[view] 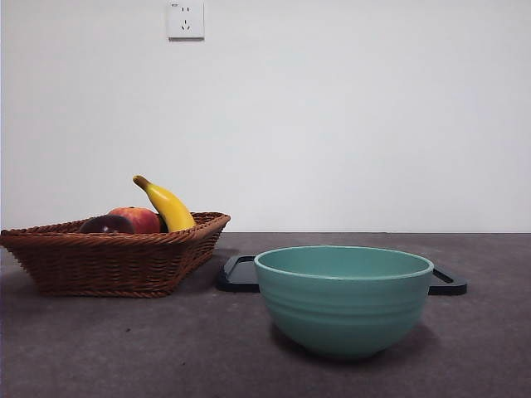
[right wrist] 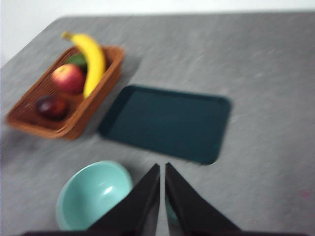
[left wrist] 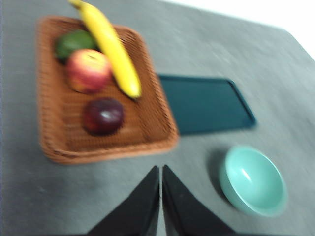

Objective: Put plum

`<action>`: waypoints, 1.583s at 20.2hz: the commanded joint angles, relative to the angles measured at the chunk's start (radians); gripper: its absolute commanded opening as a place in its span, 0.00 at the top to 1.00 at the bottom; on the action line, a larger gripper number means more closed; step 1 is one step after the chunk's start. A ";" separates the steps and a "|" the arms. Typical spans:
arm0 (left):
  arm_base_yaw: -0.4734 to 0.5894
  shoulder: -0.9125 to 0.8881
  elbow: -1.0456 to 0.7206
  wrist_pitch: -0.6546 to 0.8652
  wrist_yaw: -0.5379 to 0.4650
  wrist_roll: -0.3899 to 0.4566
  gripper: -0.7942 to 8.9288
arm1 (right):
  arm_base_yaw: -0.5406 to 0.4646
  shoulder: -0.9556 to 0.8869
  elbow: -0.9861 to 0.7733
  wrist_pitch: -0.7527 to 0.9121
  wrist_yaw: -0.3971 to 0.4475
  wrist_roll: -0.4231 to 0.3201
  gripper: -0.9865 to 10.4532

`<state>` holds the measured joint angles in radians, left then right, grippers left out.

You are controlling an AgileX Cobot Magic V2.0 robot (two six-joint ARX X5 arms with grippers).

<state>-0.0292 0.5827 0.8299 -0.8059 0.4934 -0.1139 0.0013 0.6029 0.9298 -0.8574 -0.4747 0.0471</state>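
Four fruits lie in a brown wicker basket (view: 108,264) at the left of the front view, on a dark grey table (view: 124,348). The plum (view: 106,225), dark maroon and glossy, is shown low against the basket's near rim, touching the red-orange apple-like fruit (view: 139,219) beside it, while a yellow banana (view: 168,206) is tilted up over the rim to their right. In the left wrist view the plum (left wrist: 103,116) is pictured alone in the nearer half of the basket (left wrist: 152,132), with the apple-like fruit (left wrist: 88,70), the banana (left wrist: 112,49) and a green fruit (left wrist: 73,43) grouped at the far end. A teal bowl (view: 343,298) is placed at the lower centre of the front view, and a dark flat tray (view: 241,274) is partly hidden behind it, just beside the basket. Neither arm is seen in the front view. The left gripper (left wrist: 161,196) is held above the table near the basket's edge, its two black jaws pressed together with nothing between them. The right gripper (right wrist: 162,196) is held above the bowl (right wrist: 93,196) and tray (right wrist: 167,123), its jaws likewise closed together and empty. Both wrist views are blurred.
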 commanded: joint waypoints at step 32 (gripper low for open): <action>-0.092 0.205 0.164 -0.142 0.038 0.159 0.43 | 0.219 0.156 0.124 -0.242 -0.059 -0.103 0.59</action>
<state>-0.1184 0.7807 0.9699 -0.9569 0.5293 0.0544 0.2161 0.7532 1.0317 -1.1103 -0.5289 -0.0525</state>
